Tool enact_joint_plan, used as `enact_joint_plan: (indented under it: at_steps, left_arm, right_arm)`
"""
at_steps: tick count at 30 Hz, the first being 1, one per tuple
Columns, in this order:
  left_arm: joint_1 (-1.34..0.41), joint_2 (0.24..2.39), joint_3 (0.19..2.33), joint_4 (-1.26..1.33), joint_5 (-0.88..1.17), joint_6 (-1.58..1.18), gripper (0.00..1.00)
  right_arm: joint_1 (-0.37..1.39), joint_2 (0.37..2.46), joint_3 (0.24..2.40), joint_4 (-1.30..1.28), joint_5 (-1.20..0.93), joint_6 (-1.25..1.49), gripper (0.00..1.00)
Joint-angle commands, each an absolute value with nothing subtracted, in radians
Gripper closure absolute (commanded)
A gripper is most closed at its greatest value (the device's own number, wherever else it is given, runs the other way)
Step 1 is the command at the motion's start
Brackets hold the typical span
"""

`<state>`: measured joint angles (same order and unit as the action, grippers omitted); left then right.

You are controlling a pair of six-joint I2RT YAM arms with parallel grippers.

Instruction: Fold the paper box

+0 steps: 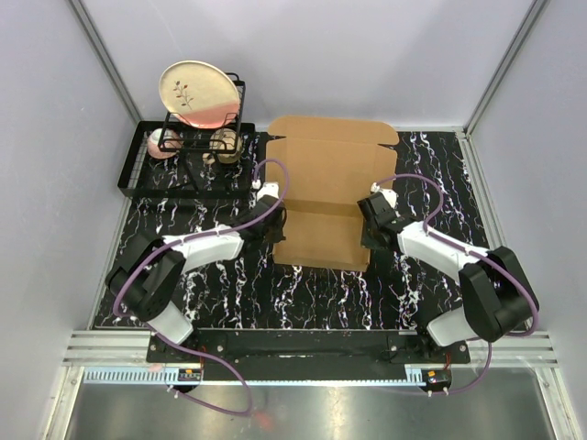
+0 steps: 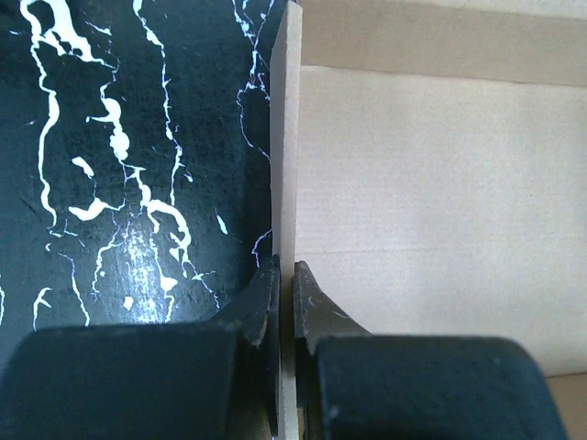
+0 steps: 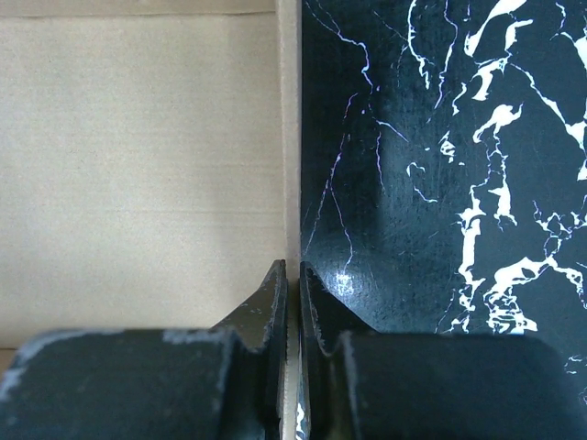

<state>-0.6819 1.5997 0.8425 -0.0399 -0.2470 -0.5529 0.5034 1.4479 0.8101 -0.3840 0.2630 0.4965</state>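
Presently: paper box (image 1: 321,197) on desk (image 1: 229,284); my left pincer (image 2: 285,275) clenched on its left flap, right pincer (image 3: 293,275) clenched on its right flap. Step: side walls; next, I judge, an even inward fold.

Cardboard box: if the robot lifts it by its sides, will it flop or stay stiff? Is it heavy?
The cardboard box is probably light: it is a thin sheet. It likely bends along its creases; the side wall pinched by the left gripper stands upright. Lifted, the flat middle might sag.
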Motion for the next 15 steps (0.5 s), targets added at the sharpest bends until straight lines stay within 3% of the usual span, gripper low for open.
enact_joint_plan:
  at_steps: [1, 3, 7, 10, 12, 15]
  left_arm:
    - [-0.738, 1.629, 0.841, -0.014, -0.258, -0.571, 1.00]
    - [-0.753, 1.634, 0.839, -0.015, -0.265, -0.581, 1.00]
    - [-0.755, 1.638, 0.844, -0.025, -0.284, -0.594, 0.90]
    - [-0.756, 1.631, 0.841, -0.020, -0.290, -0.597, 0.97]
    - [-0.756, 1.621, 0.833, -0.017, -0.296, -0.600, 0.98]
    - [-0.756, 1.592, 0.831, -0.029, -0.314, -0.598, 0.92]
  right_arm:
    - [0.532, 1.499, 0.824, -0.457, 0.284, 0.531, 1.00]
    - [0.532, 1.508, 0.840, -0.483, 0.310, 0.541, 1.00]
    - [0.534, 1.529, 0.873, -0.506, 0.334, 0.554, 0.74]
    - [0.534, 1.545, 0.894, -0.505, 0.336, 0.552, 0.76]
    - [0.534, 1.558, 0.907, -0.505, 0.325, 0.552, 0.85]
    - [0.534, 1.536, 0.902, -0.508, 0.339, 0.561, 0.77]
